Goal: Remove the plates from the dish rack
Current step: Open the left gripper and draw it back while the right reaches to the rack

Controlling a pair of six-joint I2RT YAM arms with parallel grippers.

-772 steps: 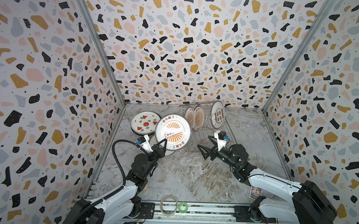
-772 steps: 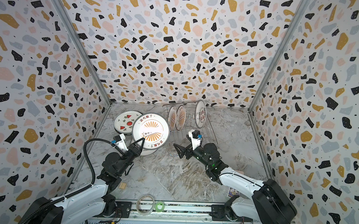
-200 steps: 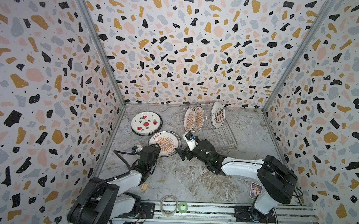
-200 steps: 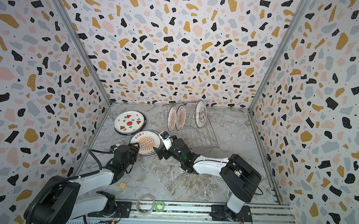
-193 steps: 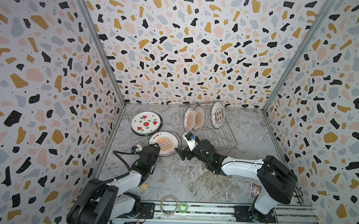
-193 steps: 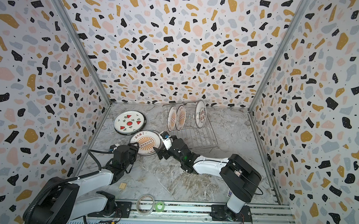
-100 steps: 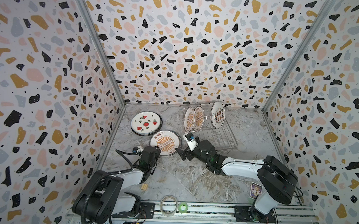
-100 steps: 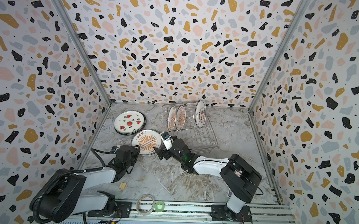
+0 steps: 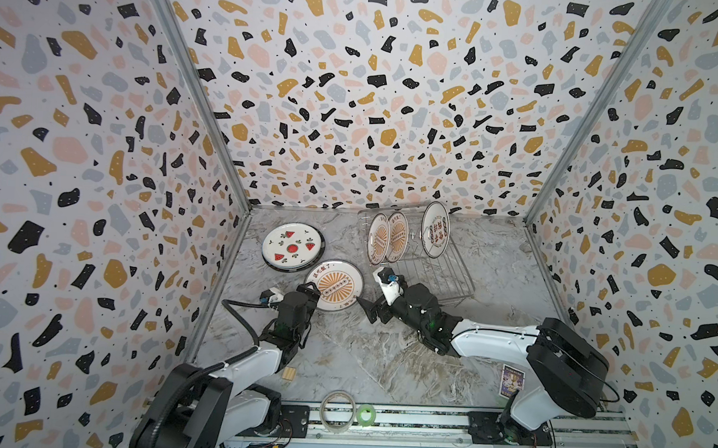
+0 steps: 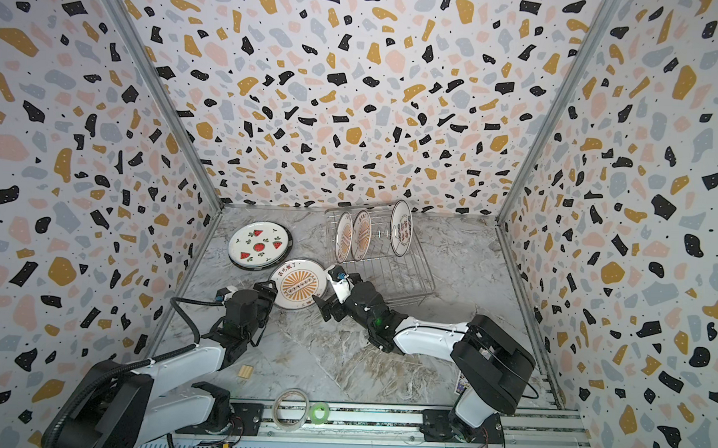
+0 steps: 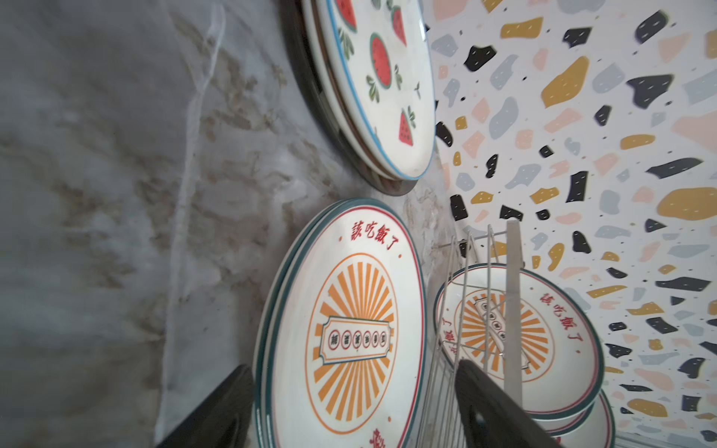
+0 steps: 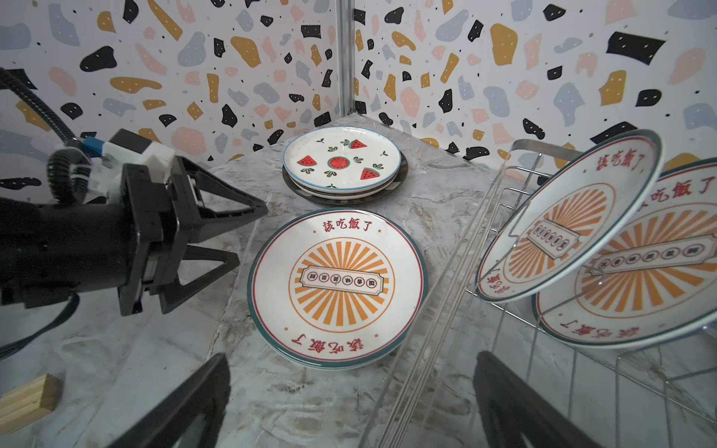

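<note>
My left gripper and right gripper both gape empty, flanking the sunburst plate, flat just beside the rack (three plates stand in it); watermelon plate farther off.

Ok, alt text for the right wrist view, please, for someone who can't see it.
A sunburst plate lies flat on the marble table, stacked on another like it. The left gripper sits open beside it, a watermelon plate stack lies beyond, and two matching plates lean in the dish rack.
</note>
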